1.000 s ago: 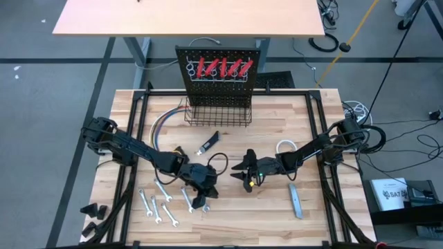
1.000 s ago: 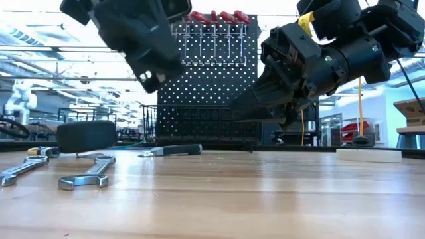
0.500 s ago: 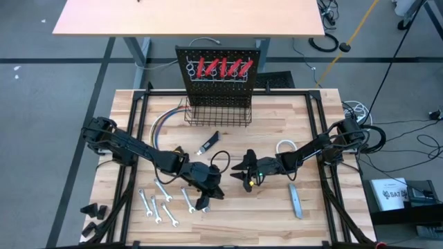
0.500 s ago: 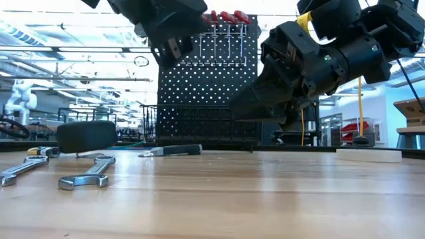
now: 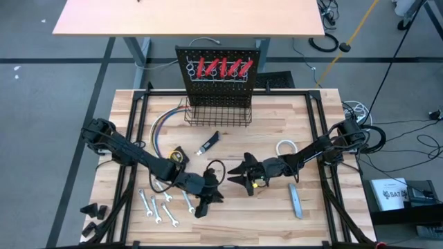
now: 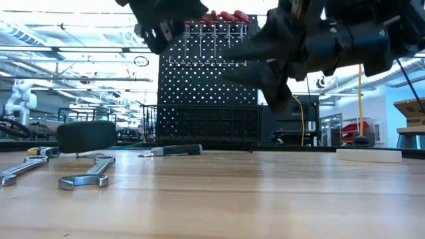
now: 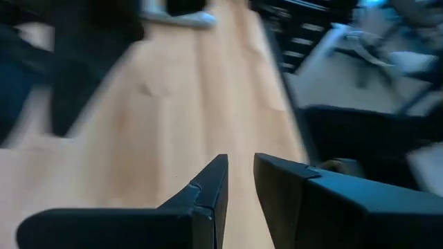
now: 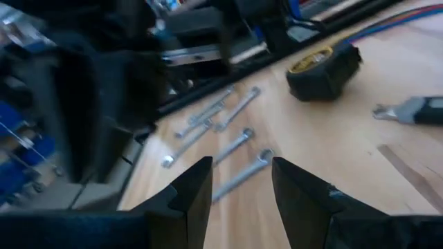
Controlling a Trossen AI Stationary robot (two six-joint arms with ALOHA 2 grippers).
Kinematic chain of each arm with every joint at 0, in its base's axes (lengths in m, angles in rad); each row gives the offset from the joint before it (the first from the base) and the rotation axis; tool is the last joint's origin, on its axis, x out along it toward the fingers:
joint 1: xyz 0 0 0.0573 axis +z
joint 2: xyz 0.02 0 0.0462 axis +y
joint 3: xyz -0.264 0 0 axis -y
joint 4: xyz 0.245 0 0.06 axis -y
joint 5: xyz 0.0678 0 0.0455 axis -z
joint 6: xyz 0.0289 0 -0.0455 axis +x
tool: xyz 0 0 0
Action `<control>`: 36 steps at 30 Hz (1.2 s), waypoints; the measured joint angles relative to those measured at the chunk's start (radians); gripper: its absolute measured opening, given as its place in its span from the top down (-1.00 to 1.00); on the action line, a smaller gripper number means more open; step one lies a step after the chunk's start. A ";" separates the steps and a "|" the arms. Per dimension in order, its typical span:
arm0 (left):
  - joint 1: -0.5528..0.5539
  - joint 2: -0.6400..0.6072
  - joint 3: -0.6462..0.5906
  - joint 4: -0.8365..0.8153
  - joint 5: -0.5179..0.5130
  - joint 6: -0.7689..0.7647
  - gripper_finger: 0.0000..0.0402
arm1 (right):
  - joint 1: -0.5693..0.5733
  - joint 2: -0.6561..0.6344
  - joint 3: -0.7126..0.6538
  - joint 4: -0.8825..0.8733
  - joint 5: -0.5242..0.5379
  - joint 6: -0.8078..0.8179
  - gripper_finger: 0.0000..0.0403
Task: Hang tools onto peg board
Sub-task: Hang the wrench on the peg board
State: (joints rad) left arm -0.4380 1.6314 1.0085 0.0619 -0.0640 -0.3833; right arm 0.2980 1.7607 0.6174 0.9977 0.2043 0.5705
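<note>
- Wrenches (image 5: 160,205) lie on the pale wooden tabletop (image 5: 228,225); red-handled tools (image 5: 221,67) hang on the peg board (image 5: 221,77).
- Grey floor surrounds; no writing legible except SA7 on the white box.
- My left gripper (image 5: 203,207) and right gripper (image 5: 239,176) hover with jaws empty, slightly parted.

coloured wires (image 5: 160,125) on tabletop (image 5: 315,124), tan desk (image 5: 187,17) behind

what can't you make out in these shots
- Wrenches, high view: the left gripper covers some.
- Left wrist view: motion blur smears everything past the fingers.
- Red tools on the peg board, low view: the left arm hides some.
- Right gripper, low view: blurred, cut by the top edge.
</note>
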 joint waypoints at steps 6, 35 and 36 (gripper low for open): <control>-0.019 0.000 -0.001 0.089 -0.121 0.127 0.62 | 0.035 0.000 0.051 -0.006 0.002 0.018 0.29; -0.014 -0.252 -0.002 -0.441 -0.215 -0.078 0.62 | -0.009 0.000 0.117 -0.156 0.173 -0.250 0.29; -0.014 -0.255 -0.002 -0.438 -0.231 -0.080 0.62 | -0.024 0.000 0.118 -0.134 0.187 -0.267 0.29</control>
State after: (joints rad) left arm -0.4522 1.3761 1.0069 -0.3756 -0.2948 -0.4637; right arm 0.2742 1.7611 0.7351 0.8639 0.3914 0.3034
